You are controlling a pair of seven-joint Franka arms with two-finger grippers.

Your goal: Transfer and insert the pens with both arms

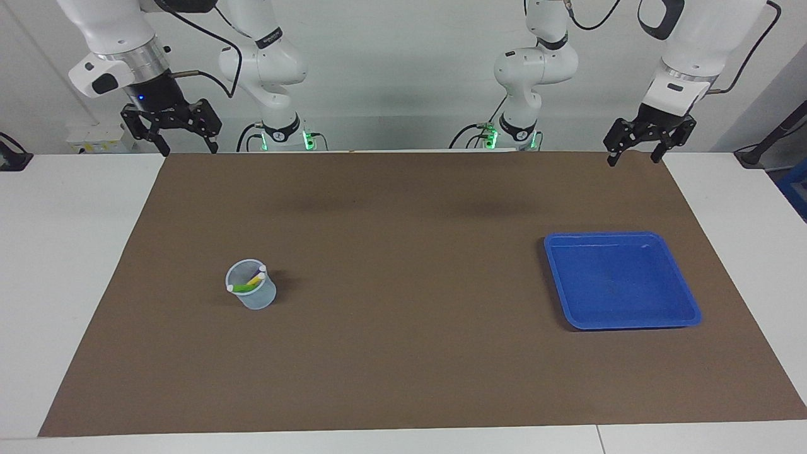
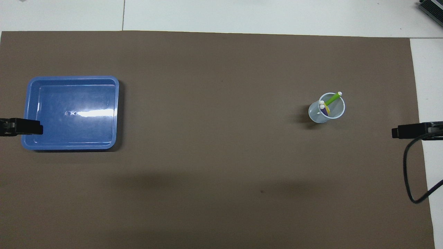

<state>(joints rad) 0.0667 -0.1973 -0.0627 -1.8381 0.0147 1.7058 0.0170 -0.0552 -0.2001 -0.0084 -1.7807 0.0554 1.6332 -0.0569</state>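
The pens stand together in a small clear cup (image 1: 261,299) on the brown mat, toward the right arm's end of the table. The green pen (image 2: 332,99) leans over the rim, with the yellow pen (image 2: 327,108) and the purple pen (image 2: 324,111) beside it, whitish caps up. My right gripper (image 1: 189,149) hangs open and empty over the right arm's end of the mat. Open and empty too, my left gripper (image 1: 633,159) waits over the left arm's end of the mat.
A blue tray (image 1: 621,284) with nothing in it lies on the mat toward the left arm's end. The brown mat (image 1: 403,252) covers most of the white table. A black cable (image 2: 410,173) hangs from the right wrist.
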